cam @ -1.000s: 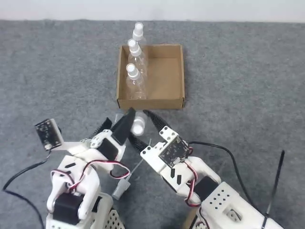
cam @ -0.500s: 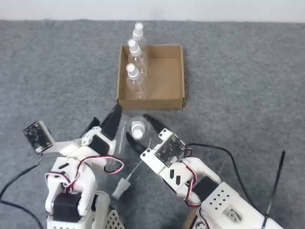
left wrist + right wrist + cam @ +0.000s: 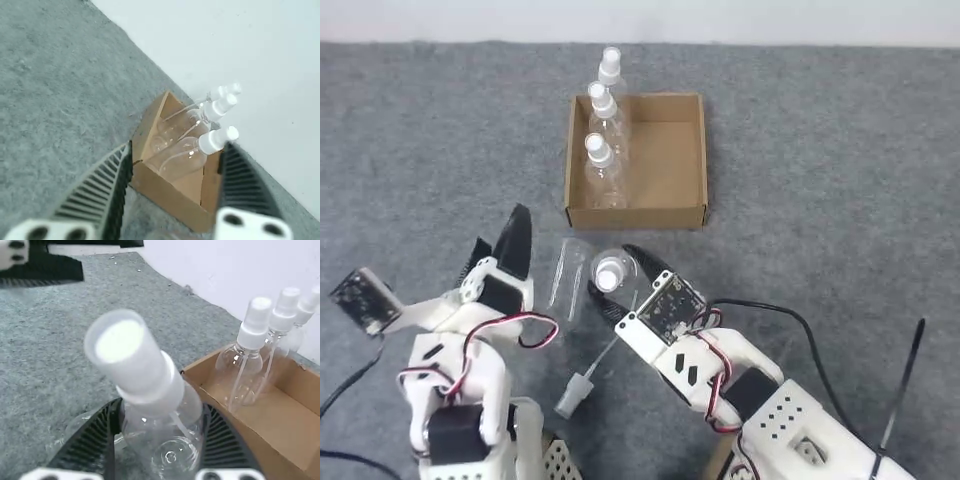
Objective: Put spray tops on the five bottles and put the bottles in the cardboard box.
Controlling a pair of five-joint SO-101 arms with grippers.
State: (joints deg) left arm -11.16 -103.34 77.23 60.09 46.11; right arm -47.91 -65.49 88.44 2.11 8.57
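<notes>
This looks like a robotics lab or hobby test bench rather than a home or a shop. The counter (image 3: 840, 150) is covered edge to edge in grey, felt-like carpet and backs onto a plain white wall (image 3: 770, 20). Two small arms (image 3: 460, 370) with white, printed-looking shells stand side by side at its near edge. Red and black servo wires (image 3: 535, 325) loop in the open, a bare circuit board (image 3: 362, 300) sits on one wrist, and a black cable (image 3: 810, 325) trails over the carpet. The props are plain: a cardboard box (image 3: 650, 215) and clear bottles (image 3: 607, 185).
</notes>
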